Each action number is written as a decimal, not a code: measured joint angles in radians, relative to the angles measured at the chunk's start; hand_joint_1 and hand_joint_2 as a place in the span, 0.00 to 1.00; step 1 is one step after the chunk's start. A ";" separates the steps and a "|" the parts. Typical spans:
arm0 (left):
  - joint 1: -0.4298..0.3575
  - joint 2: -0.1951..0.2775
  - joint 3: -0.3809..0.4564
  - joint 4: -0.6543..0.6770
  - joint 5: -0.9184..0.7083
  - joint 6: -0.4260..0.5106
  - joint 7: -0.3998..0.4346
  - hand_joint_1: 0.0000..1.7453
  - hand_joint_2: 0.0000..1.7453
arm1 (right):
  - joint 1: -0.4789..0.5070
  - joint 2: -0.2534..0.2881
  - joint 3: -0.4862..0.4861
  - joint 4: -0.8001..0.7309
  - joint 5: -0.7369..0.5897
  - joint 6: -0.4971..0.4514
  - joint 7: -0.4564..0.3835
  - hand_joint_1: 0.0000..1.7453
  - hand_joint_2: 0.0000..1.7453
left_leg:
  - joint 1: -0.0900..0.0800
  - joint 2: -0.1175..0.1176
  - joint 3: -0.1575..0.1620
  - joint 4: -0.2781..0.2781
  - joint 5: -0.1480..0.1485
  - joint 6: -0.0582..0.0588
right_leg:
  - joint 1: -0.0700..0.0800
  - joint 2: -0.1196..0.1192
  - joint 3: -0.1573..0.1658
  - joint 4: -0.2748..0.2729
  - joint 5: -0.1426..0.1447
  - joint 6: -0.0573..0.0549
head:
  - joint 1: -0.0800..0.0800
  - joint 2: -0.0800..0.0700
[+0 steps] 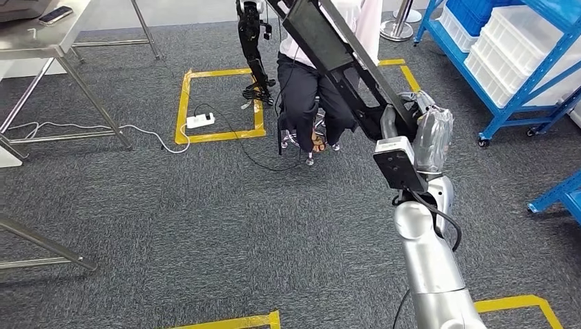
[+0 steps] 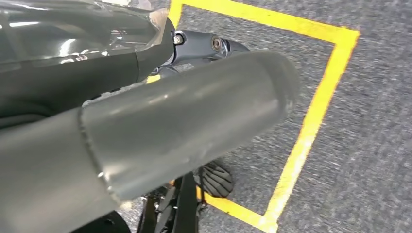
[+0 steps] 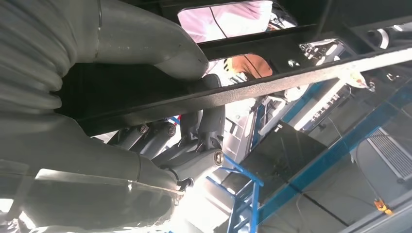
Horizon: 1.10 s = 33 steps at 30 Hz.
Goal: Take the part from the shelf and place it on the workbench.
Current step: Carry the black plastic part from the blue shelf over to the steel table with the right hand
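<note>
The part [image 1: 329, 48] is a long black metal frame with a flat dark panel. It is raised above the floor and slants up and away to the left. My right hand [image 1: 425, 130] grips its near end. In the right wrist view the thumb [image 3: 145, 39] lies over a black bar of the part [image 3: 272, 87] and the darker fingers [image 3: 194, 145] curl beneath it. My left hand [image 2: 160, 121] hangs over grey carpet with nothing in it. The steel workbench [image 1: 41, 41] stands at the far left, and the blue shelf [image 1: 521, 89] at the far right.
A person [image 1: 308, 89] sits on a stool straight ahead, just behind the part. The dark legs of another robot [image 1: 253, 48] stand beside them. A white power strip [image 1: 200, 120] and cables lie in a yellow taped square. White bins [image 1: 507, 48] fill the shelf.
</note>
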 joint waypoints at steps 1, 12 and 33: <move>0.002 0.001 0.000 0.000 0.000 0.003 0.002 0.00 0.00 | -0.003 0.006 0.002 0.002 0.001 0.000 0.001 1.00 1.00 | -0.001 0.017 -0.006 0.009 -0.007 -0.004 | -0.004 -0.010 0.002 -0.004 0.004 -0.009 | 0.000 0.000; 0.000 0.014 0.003 0.000 0.000 0.001 0.004 0.00 0.00 | -0.046 0.034 0.020 0.038 -0.005 -0.009 0.014 1.00 1.00 | 0.008 0.212 0.003 0.038 -0.034 -0.024 | 0.011 -0.143 0.004 0.000 -0.009 -0.025 | -0.006 0.000; -0.001 0.025 0.070 0.000 0.042 0.029 0.005 0.00 0.00 | -0.187 0.110 0.079 0.198 -0.054 0.000 -0.019 1.00 1.00 | 0.009 0.061 -0.038 0.056 -0.032 -0.020 | -0.017 -0.021 -0.008 0.007 0.002 -0.018 | 0.002 0.000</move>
